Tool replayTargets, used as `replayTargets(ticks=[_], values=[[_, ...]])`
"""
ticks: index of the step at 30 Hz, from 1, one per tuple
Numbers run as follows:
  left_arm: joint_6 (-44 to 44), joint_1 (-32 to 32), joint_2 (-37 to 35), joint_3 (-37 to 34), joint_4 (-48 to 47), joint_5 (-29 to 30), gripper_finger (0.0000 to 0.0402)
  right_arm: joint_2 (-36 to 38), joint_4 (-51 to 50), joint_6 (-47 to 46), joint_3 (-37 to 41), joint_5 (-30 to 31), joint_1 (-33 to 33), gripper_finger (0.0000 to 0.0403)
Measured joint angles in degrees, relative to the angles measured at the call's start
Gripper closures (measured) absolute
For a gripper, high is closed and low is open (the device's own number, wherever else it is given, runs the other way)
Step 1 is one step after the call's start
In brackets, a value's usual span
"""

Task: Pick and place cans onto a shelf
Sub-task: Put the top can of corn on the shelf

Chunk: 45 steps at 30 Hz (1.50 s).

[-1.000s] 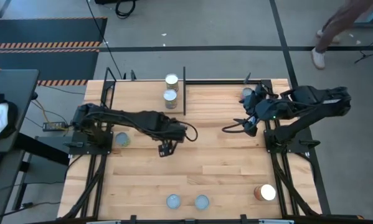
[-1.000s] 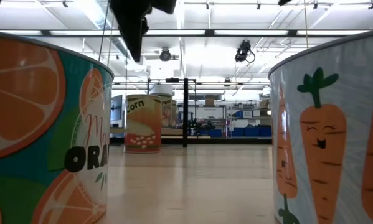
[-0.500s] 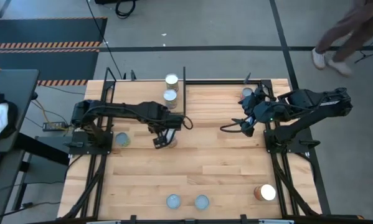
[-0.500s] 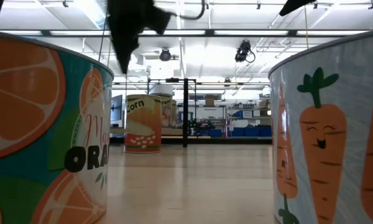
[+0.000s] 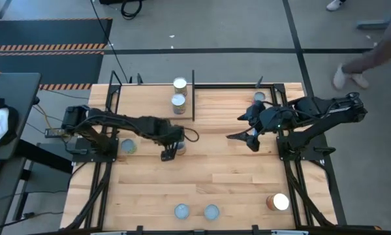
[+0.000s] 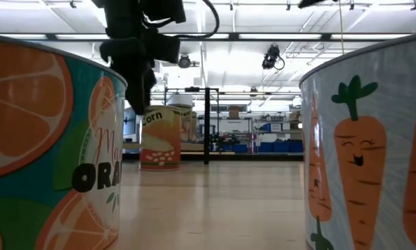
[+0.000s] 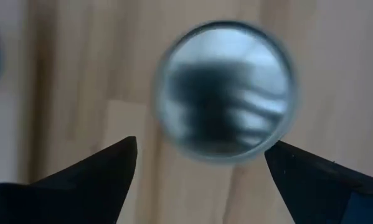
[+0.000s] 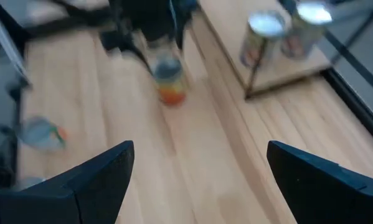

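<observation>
A can (image 7: 226, 93) with a shiny silver top stands upright on the table left of its middle (image 5: 176, 147); the right wrist view shows its orange lower side (image 8: 169, 81). My left gripper (image 7: 200, 143) is open above it, pointing steeply down, with the can's top not yet between its fingers and touching nothing (image 5: 167, 155). In the low view it hangs just over the corn can (image 6: 159, 137). My right gripper (image 5: 241, 136) is open and holds nothing, raised over the table's right half. The shelf (image 5: 221, 94) at the far edge carries two cans (image 5: 179, 85) (image 5: 178, 101).
Another can (image 5: 128, 147) stands by the left arm's base and one (image 5: 258, 98) at the far right. Three cans (image 5: 181, 211) (image 5: 211, 211) (image 5: 278, 202) stand along the near edge. A black upright post (image 5: 193, 98) rises beside the shelf's cans. A person walks beyond the far right corner.
My left gripper has come down toward the can in the table's middle and drawn a little toward the left edge, ending with the can's top not yet between its fingers. My right gripper has shifted slightly toward the table's middle and tipped further down. The cans have stayed put.
</observation>
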<state>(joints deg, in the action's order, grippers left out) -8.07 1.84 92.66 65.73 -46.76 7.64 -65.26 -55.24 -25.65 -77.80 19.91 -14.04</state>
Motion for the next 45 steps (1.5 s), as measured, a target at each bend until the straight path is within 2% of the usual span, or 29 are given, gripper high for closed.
replayTargets(ticks=[4, 8, 23, 30, 36, 40, 45], values=[[0.39, -0.01, 0.08, -3.27, 6.06, -0.06, 0.0042, -0.15, 5.48, 1.27, -0.02, -0.99, 1.55, 0.0028], [1.17, 0.62, 0.07, -4.93, 12.29, -0.02, 0.0042, 0.04, 5.56, 1.62, -0.02, -3.11, 2.68, 0.0028], [2.47, 1.05, 2.35, -6.11, 29.70, 0.08, 0.0042, -0.32, 6.74, 3.58, -0.02, -3.11, 4.37, 0.0027], [0.41, 0.94, 5.08, -6.18, 29.28, -0.30, 0.0047, -0.32, 6.92, 3.30, -0.02, -3.14, 4.37, 0.0027], [-5.01, 0.99, 3.47, -6.16, 29.42, -0.48, 0.0099, -0.32, 9.22, 3.33, -0.02, -3.13, 4.37, 0.0027], [-7.24, 1.03, -1.04, -6.13, 26.26, -2.24, 0.0099, -0.32, 11.43, 3.32, -0.02, -3.13, 4.37, 0.0027], [-8.22, 0.85, -12.80, -6.07, 13.54, -2.27, 0.0099, -0.32, 14.13, 3.33, -0.02, -3.15, 4.37, 0.0027]])
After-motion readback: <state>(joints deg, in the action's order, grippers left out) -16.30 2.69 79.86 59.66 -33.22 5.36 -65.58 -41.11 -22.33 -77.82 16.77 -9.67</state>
